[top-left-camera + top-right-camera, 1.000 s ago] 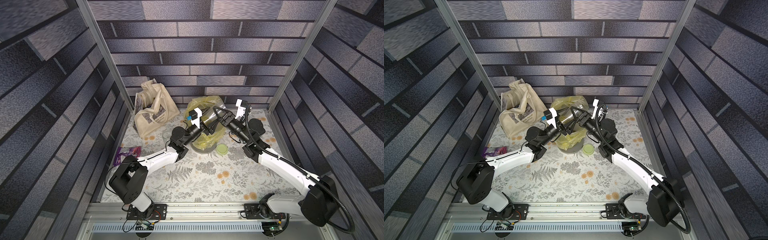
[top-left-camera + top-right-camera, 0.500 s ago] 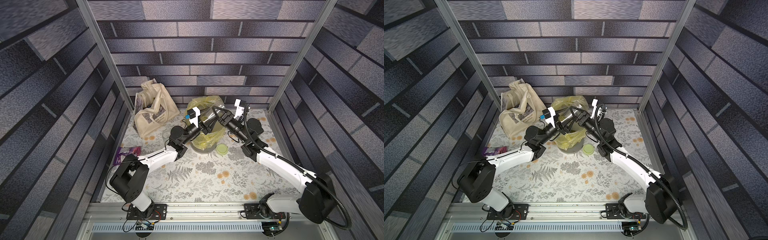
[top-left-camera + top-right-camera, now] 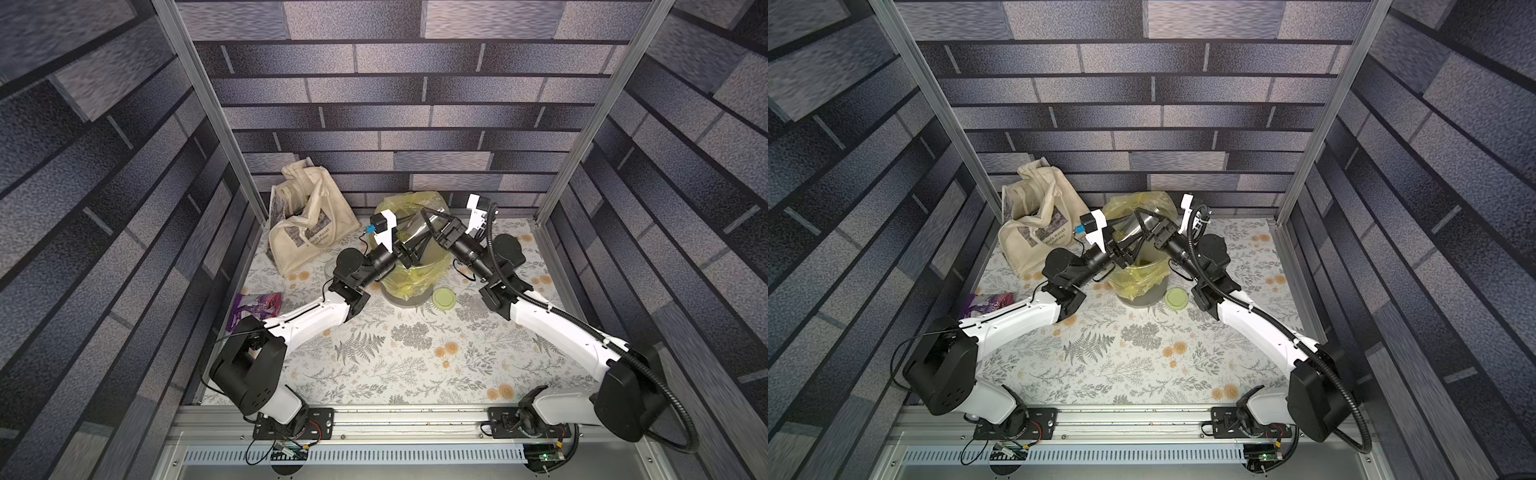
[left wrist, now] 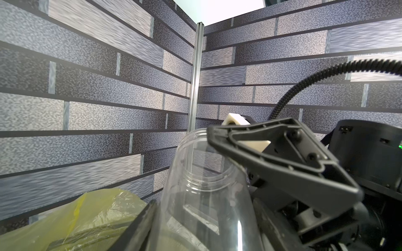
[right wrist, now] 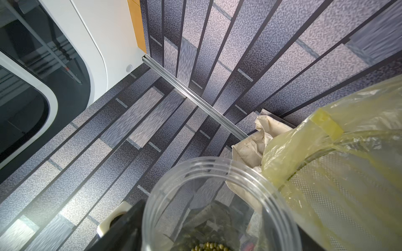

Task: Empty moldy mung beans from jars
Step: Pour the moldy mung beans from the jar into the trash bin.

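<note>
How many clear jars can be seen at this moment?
2. One jar is tilted above the yellow-lined bin. More jars may be hidden inside the cloth bag.

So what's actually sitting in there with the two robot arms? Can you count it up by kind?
In plain sight:
Clear jar: 2
Green lid: 1
Grey bin with yellow liner: 1
Cloth tote bag: 1
Purple packet: 1
Total: 6
</note>
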You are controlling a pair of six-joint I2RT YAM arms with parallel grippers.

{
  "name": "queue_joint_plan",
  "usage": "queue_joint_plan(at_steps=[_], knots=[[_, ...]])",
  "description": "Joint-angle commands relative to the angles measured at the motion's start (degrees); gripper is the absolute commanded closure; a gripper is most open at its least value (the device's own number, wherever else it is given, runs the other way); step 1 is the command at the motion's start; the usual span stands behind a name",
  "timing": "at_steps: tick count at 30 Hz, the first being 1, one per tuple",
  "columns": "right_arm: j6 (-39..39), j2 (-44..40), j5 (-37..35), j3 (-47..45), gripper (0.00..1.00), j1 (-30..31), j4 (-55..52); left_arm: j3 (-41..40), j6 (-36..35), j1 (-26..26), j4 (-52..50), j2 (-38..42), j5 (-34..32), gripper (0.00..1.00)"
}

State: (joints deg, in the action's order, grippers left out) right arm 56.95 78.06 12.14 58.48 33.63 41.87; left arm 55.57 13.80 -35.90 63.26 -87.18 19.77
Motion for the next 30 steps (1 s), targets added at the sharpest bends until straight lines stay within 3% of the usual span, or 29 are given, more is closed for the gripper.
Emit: queue_joint_plan(at_steps=[1,7,12,14,17,26,30], knots=[[-0.09,0.65,1.73,2.03,0.0,-0.32,3.54,2.35,1.39,0.49,-0.54,1.62,-0.96,0.43],[-11.06,-4.9,-3.57,1.67,0.0,-0.31,-8.16,2.72,-2.5,1.69,-13.55,7.09,-0.73,0.4],[-23.6,-9.99,-8.44,4.71,0.0,-0.4,-22.51,7.65,-7.56,2.86,-36.92,12.74,-2.07,0.38],[-29.26,-11.27,-13.35,7.5,0.0,-0.4,-32.78,11.98,-8.83,3.67,-48.8,13.99,-2.54,0.38],[-33.67,-12.99,-17.4,7.2,0.0,-1.17,-37.53,19.2,-11.03,4.05,-65.86,13.66,-4.06,0.38],[-38.78,-21.49,-20.66,-5.16,0.0,-2.95,-36.51,39.86,-13.56,2.52,-99.83,2.8,-6.04,0.38],[-37.65,-23.82,-19.68,-9.04,0.0,-3.99,-38.21,51.78,-16.18,0.28,-114.78,-6.16,-13.66,0.38]])
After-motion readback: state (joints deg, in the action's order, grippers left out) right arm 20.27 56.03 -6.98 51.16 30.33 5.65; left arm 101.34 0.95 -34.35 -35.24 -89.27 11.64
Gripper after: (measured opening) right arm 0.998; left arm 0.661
